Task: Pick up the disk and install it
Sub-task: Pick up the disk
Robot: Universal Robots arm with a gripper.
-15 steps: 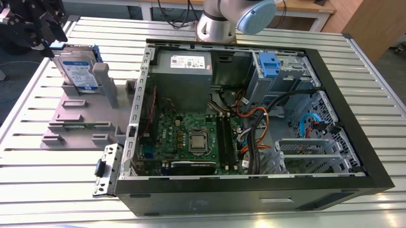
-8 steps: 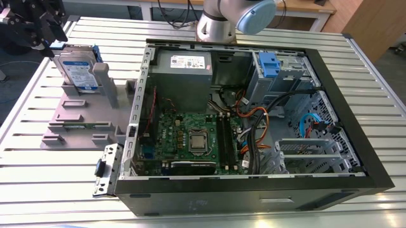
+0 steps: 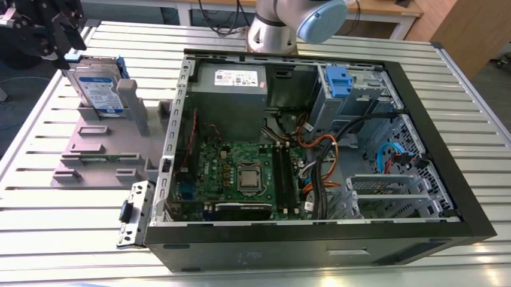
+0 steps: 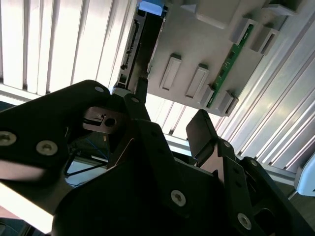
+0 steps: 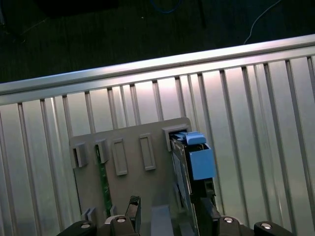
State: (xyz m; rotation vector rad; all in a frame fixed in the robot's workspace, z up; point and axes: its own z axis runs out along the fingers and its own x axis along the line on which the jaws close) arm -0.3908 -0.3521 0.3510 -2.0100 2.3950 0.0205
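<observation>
The gripper (image 5: pixel 170 209) is hovering over the upright disk (image 5: pixel 197 162), fingers (image 5: pixel 133 204) spread, nothing grasped; pick-up is calling for straddling it squarely.

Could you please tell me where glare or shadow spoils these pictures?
Second wrist view: the gripper is a near-black silhouette against glaring table slats. First wrist view: glare whitens the table's edge rail; the floor beyond is almost black. Exterior view: evenly lit, the disk clearly visible.

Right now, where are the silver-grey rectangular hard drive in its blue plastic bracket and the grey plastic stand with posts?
hard drive (image 3: pixel 102 89), exterior view, on its printed label.
grey stand (image 3: pixel 119 139), exterior view, on its flat base.
</observation>
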